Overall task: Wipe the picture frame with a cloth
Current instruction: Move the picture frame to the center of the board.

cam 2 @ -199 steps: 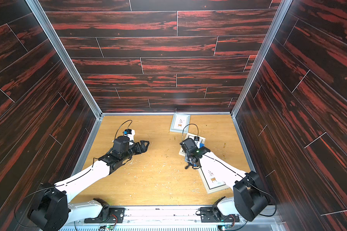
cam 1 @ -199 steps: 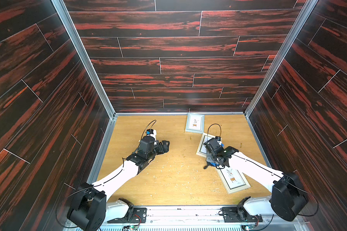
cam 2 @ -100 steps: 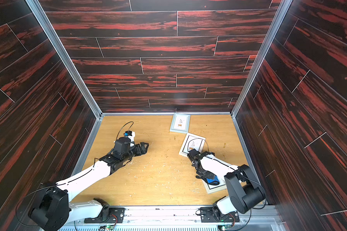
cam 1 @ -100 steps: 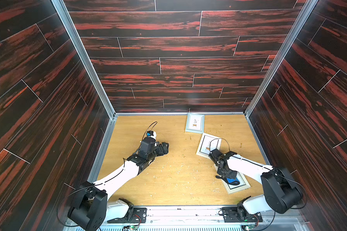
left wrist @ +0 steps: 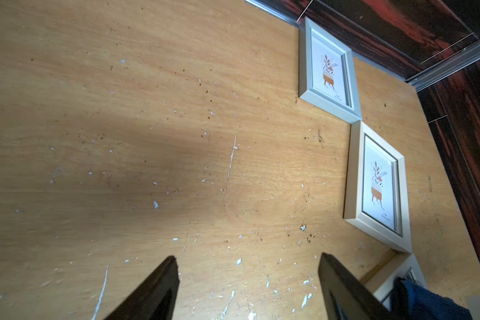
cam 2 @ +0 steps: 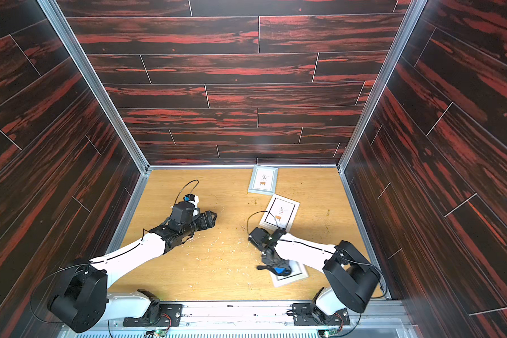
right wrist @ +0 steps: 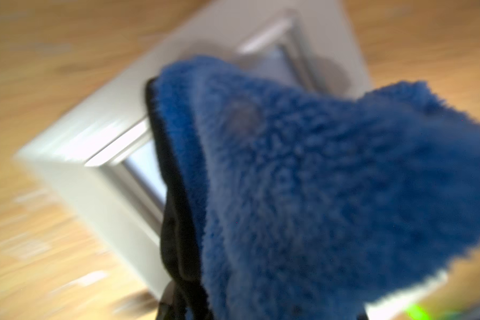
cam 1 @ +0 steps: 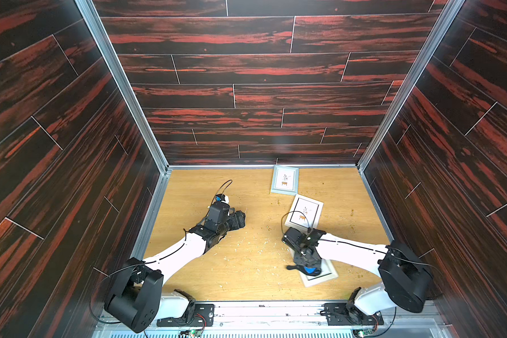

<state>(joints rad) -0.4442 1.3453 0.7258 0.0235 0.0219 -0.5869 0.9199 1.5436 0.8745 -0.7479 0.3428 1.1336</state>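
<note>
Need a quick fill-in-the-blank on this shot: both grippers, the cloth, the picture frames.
1. The right gripper is shut on the ___ cloth.
2. The left gripper is ___, with nothing between its fingers.
3. Of the far frame, the middle frame and the near frame on the table, the cloth is over the ___ one.

Missing words: blue; open; near.

Blue, black-edged cloth (right wrist: 316,194); white frame (right wrist: 75,155)
</note>
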